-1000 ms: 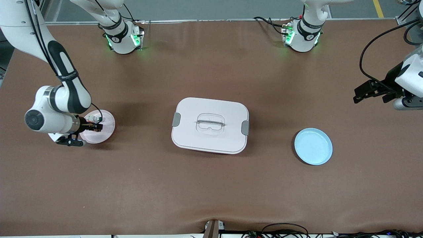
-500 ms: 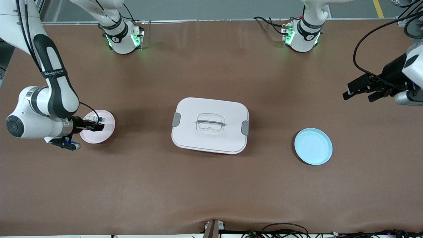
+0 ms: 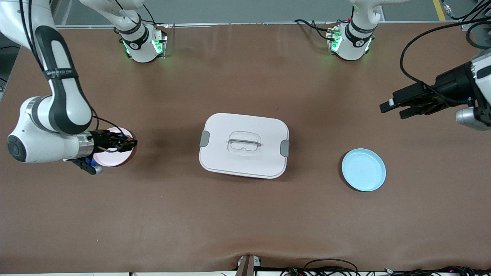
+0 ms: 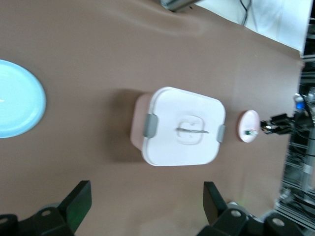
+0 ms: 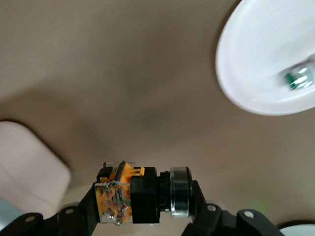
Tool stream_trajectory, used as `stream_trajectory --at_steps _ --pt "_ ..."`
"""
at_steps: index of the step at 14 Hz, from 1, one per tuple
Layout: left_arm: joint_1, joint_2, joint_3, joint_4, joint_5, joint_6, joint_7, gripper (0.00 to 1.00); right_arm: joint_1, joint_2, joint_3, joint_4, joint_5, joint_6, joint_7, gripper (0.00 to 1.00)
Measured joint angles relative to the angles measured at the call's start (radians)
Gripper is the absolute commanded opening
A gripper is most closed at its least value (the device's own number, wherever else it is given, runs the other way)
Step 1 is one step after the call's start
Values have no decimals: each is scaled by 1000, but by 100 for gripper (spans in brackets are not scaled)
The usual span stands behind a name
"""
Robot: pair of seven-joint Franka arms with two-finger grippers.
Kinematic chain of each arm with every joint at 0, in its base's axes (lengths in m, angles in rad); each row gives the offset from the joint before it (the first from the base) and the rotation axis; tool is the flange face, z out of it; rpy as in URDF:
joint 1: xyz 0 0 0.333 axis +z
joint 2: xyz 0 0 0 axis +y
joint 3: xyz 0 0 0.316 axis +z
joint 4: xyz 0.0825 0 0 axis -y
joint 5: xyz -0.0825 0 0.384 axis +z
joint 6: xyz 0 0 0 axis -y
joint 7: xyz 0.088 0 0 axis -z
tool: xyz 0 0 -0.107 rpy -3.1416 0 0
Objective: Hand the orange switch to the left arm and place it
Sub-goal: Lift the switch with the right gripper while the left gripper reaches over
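Note:
My right gripper [image 3: 130,143] is shut on the orange switch [image 5: 145,196], a black stub with an orange block at one end and a silver ring at the other. It hangs over the rim of a pink plate [image 3: 109,159], on the box's side of it. The white box [image 3: 244,145] with grey latches sits mid-table. My left gripper [image 3: 393,107] hovers open and empty over the table at the left arm's end. In its wrist view its fingers [image 4: 78,199] stand wide apart, with the box [image 4: 184,125] farther off.
A light blue plate [image 3: 363,169] lies between the box and the left arm's end of the table. A small white switch with a green top [image 5: 299,77] rests on the pink plate [image 5: 268,64]. Cables run along the table's near edge.
The right gripper rose off the pink plate with the orange switch and shifted toward the box. The left gripper moved in toward the middle of the table.

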Motion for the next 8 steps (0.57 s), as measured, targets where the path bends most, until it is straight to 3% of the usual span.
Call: stream_trajectory --at_steps 4,8 --pt "-49 83 -18 0 -116 29 82 100 154 -2 4 101 77 3 275 0" --pt "-185 147 -29 0 -150 154 94 100 228 7 4 140 159 32 418 0"
